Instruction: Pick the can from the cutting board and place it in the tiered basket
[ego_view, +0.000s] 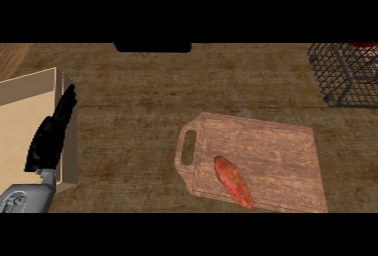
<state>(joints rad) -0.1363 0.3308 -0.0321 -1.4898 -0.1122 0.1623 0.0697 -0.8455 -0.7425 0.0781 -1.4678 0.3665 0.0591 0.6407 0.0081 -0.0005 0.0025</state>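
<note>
Left robot hand (50, 136), fingers straight, is shown at left edge; an orange-red vegetable (234, 182) is seen on the cutting board (277, 142); a cropped red item (365, 45) is seen at the tiered basket (341, 75), upper right

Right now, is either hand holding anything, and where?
Nothing visibly held: the left hand rests open at the view's left; the right hand is not in view.

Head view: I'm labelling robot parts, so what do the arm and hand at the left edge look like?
The left hand is plain black, long and narrow, with slim fingers. Its forearm is a light grey rounded shell with a few small dark marks near the wrist. No cables or lettering show.
</note>
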